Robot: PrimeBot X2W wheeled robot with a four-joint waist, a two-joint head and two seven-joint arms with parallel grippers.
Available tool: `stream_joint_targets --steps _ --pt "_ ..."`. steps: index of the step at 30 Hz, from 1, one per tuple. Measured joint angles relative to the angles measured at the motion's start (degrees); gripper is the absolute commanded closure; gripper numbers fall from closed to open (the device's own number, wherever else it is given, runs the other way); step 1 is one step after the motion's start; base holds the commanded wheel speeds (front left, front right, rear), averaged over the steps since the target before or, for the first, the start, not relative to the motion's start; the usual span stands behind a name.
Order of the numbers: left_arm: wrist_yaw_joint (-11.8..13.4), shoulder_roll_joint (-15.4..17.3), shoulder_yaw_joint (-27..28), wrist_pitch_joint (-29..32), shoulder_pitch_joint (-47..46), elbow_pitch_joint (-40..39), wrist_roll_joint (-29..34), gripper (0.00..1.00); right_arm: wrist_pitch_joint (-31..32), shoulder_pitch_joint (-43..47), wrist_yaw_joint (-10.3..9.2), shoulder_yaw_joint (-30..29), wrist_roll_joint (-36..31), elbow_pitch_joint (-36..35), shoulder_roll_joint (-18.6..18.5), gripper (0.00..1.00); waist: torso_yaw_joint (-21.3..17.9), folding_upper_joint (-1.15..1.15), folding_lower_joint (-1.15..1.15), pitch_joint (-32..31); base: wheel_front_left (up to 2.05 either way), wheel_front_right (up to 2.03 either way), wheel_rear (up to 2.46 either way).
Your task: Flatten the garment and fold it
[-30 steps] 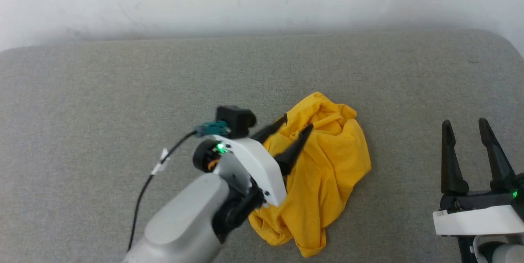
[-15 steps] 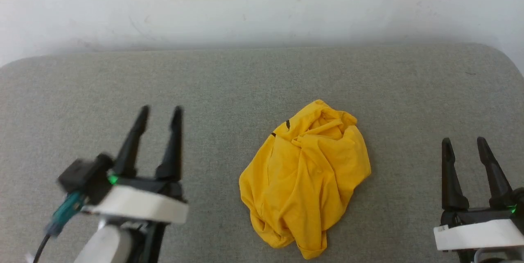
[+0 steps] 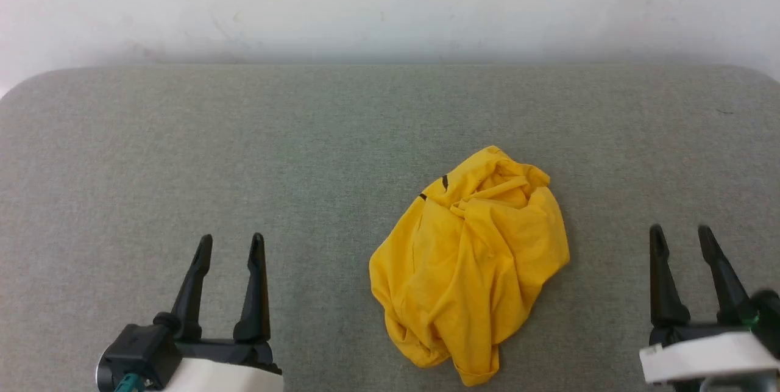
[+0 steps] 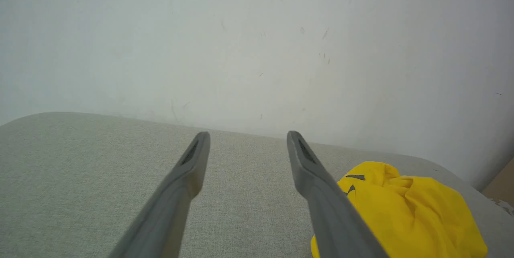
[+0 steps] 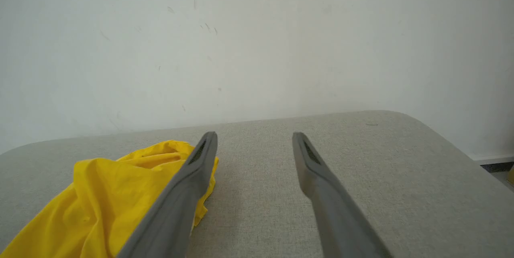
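Note:
The garment (image 3: 472,264) is a bright yellow crumpled heap with two short black marks near its top, lying right of the middle of the grey padded table (image 3: 244,136). My left gripper (image 3: 231,242) stands open at the lower left, well clear of the cloth, nothing between its fingers. At the lower right my right gripper (image 3: 681,233) is open too, apart from the heap. The left wrist view has the garment (image 4: 405,206) to the right of the open left gripper (image 4: 247,135). In the right wrist view the garment (image 5: 104,198) lies left of the open right gripper (image 5: 253,135).
A white wall (image 3: 390,2) runs along the table's far edge. The table's rounded corners show at the far left and far right. Bare grey surface lies on both sides of the heap. A bit of floor (image 5: 498,167) shows past the right edge.
My left arm has pulled back from over the garment to the lower left, leaving the heap lying free. The camera shifted a little, so the heap sits slightly lower and further right.

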Motion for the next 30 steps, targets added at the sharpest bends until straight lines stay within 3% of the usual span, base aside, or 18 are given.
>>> stream_joint_targets --steps 7,13,20,27,30 --pt "-4.05 -3.63 2.54 0.0 -0.99 0.85 2.1 0.0 11.24 -10.96 0.0 3.72 1.29 -2.65 0.02 0.0 1.11 0.0 0.01 1.41 0.0 0.0 0.0" --pt "-7.15 -5.77 3.7 0.0 -2.59 2.2 3.33 0.0 28.1 -22.15 0.01 5.88 -1.94 -3.43 -0.91 0.0 1.76 0.0 0.01 4.05 0.0 0.0 0.0" --pt "-9.68 -7.47 3.91 0.0 -5.56 4.24 3.63 0.0 47.69 -30.16 0.0 7.17 -1.13 3.01 -5.04 0.0 3.45 0.0 0.02 7.78 0.0 0.0 0.0" --pt "-11.12 -8.09 3.53 -0.01 -7.75 6.35 3.75 0.0 58.49 -33.56 0.0 9.57 2.67 10.61 -7.91 0.0 6.6 0.0 0.01 10.42 0.0 0.0 0.0" --pt "-11.58 -8.16 3.46 0.0 -8.33 7.03 3.74 0.0 59.59 -34.1 0.0 12.78 2.74 12.52 -10.12 0.0 7.94 0.0 0.02 11.34 0.0 0.0 0.0"
